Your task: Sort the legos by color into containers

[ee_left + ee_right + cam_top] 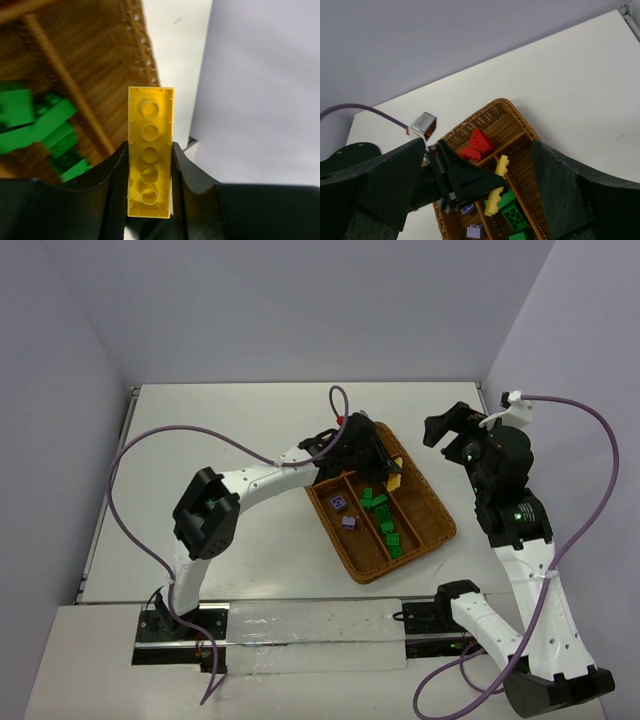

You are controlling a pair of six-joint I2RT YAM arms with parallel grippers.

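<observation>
My left gripper point(385, 468) is over the far part of the brown wicker tray point(432, 502), shut on a long yellow lego point(150, 155) that stands between its fingers. In the right wrist view the yellow lego point(496, 185) hangs over the divider beside the green legos point(515, 215). Green legos point(381, 506) fill the middle slot. Two pale purple legos point(344, 512) lie in the left slot. Red legos point(477, 145) sit in the crosswise end section. My right gripper point(450, 422) hovers open and holding nothing, to the right of the tray's far corner.
The tray lies at an angle on the white table point(230, 430). Its right long slot point(420, 510) holds nothing that I can see. A purple cable point(180, 435) loops over the table's left half. Walls close in behind and on both sides.
</observation>
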